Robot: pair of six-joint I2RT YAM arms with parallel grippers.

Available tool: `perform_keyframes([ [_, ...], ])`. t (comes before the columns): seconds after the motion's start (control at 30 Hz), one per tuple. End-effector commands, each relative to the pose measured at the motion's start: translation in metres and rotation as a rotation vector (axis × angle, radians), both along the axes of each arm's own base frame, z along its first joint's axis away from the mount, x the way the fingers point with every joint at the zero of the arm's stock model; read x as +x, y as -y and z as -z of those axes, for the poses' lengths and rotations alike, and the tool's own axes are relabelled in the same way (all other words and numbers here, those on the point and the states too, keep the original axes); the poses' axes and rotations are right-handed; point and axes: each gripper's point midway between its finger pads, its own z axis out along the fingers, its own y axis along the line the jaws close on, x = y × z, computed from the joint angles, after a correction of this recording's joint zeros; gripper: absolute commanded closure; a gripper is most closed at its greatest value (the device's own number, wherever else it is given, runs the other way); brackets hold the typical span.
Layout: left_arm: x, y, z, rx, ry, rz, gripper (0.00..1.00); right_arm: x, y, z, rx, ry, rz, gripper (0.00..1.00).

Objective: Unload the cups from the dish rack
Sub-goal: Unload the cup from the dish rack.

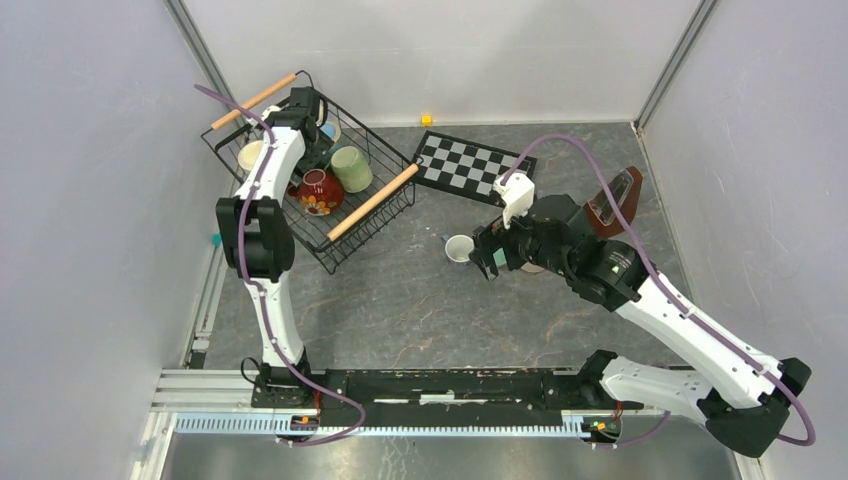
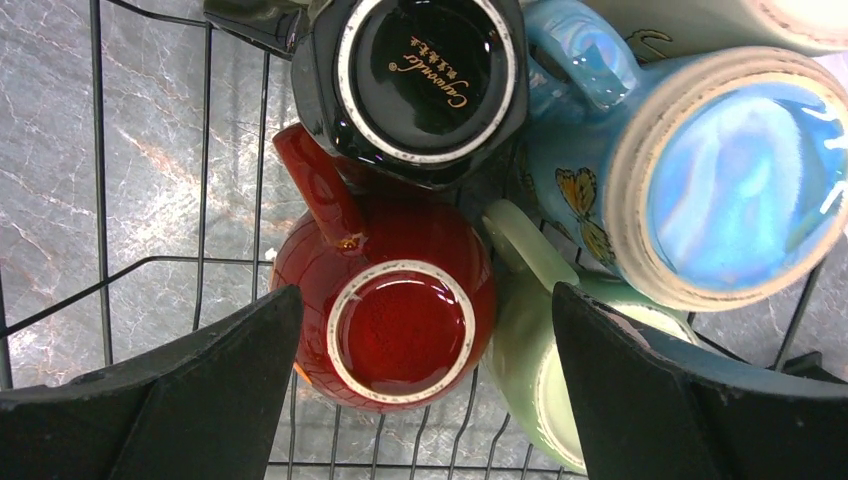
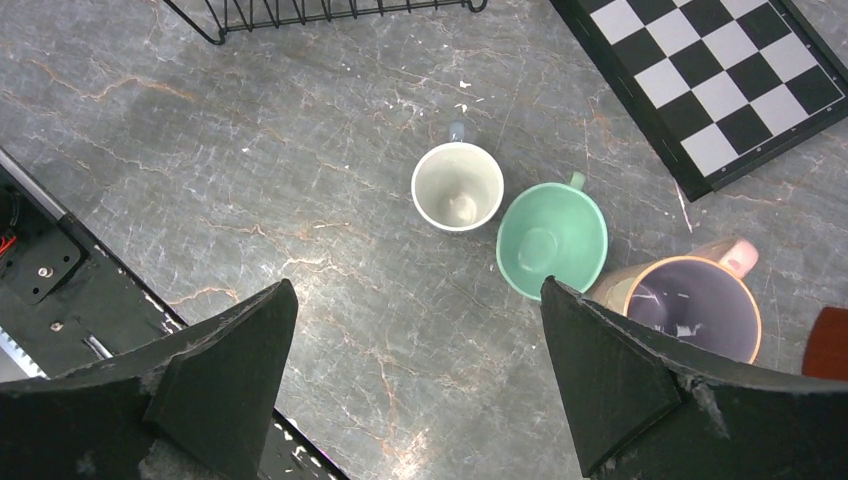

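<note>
Marble tabletop [image 3: 350,330] | black cup [image 2: 420,70] base: gold script, unclear | left fingers [image 2: 200,390], right fingers [image 3: 200,390]: spread, empty

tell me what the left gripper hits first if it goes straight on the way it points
Most likely the upturned red mug: its base sits between the left gripper's open fingers. Depth is unclear, but nothing shows in between.

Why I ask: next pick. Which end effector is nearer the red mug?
Left: left end effector hangs above the red mug inside the dish rack; right end effector near the teal cup.
</note>
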Motion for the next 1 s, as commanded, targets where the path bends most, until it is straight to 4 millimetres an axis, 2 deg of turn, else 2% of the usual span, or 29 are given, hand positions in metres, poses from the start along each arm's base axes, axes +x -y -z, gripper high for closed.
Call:
perform_keyframes([
  [0.0, 0.001, -0.006, 0.01, -0.007, -0.003, -0.064, 0.0, -0.001, 0.0, -0.002, 0.012, 0.008, 0.003, 0.02],
  [0.23, -0.005, -0.007, 0.029, -0.023, -0.05, -0.081, 0.0, -0.002, 0.001, 0.002, 0.009, 0.004, 0.001, 0.02],
  [0.5, -0.018, -0.004, 0.037, -0.037, -0.083, -0.081, 0.0, -0.005, 0.002, 0.008, 0.019, -0.006, 0.001, 0.02],
  [0.97, -0.045, 0.007, 0.014, -0.079, -0.032, -0.004, 0.08, -0.01, 0.001, 0.015, 0.043, -0.019, -0.002, 0.02],
])
